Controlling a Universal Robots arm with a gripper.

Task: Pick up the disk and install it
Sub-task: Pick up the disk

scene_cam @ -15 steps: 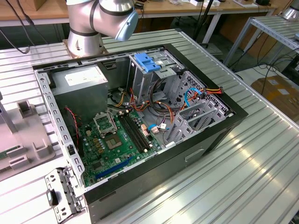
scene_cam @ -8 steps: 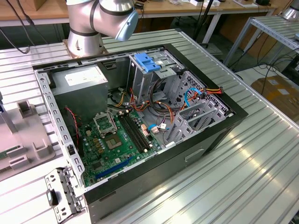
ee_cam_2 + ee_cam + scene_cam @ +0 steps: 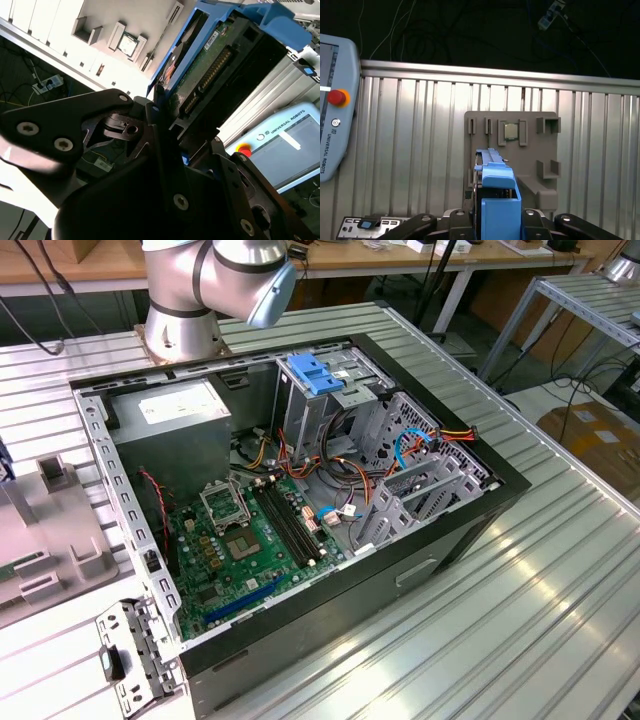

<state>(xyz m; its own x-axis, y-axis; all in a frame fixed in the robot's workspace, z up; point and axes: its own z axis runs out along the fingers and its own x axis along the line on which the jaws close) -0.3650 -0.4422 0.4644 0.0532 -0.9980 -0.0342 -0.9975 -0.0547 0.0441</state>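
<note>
My gripper clamped on disk, held over grey fixture tray on ribbed worktop. Pickup done, I judge. Install into open computer case not yet done.

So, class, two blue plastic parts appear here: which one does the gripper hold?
The disk in its blue caddy, clamped in the gripper; the ribbed pale-blue clip sits atop the computer's drive cage.
</note>
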